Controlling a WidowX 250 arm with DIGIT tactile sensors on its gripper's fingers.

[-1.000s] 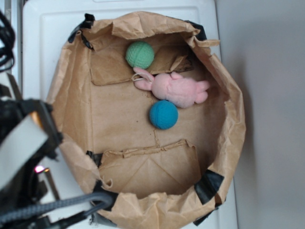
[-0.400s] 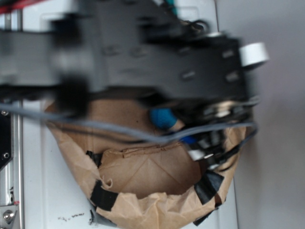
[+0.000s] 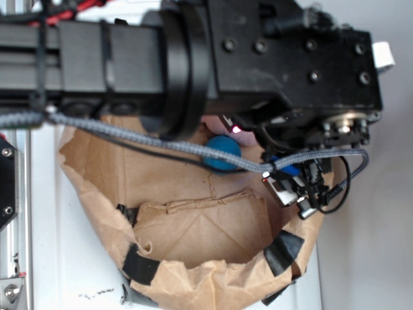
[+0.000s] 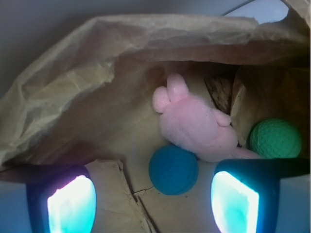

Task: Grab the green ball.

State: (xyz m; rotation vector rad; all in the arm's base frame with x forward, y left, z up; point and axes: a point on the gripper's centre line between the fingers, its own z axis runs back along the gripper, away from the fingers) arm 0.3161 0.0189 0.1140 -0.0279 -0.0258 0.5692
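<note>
In the wrist view the green ball (image 4: 275,138) lies at the right inside the brown paper bag (image 4: 97,68), just beyond my right finger (image 4: 235,201). A pink plush bunny (image 4: 194,124) lies between it and a blue ball (image 4: 173,170). My gripper (image 4: 153,194) is open above the bag floor, with the blue ball just ahead between the fingers and nothing held. In the exterior view the arm (image 3: 193,58) hides the green ball and most of the bunny; only part of the blue ball (image 3: 222,154) shows.
The bag's crumpled walls (image 3: 90,187) ring the toys, with black tape (image 3: 284,248) at the corners. A folded paper flap (image 3: 200,226) lies on the near floor. The bag stands on a white surface (image 3: 51,258).
The arm has swung in from the left edge over the bag and now covers its upper half. The toys have not moved.
</note>
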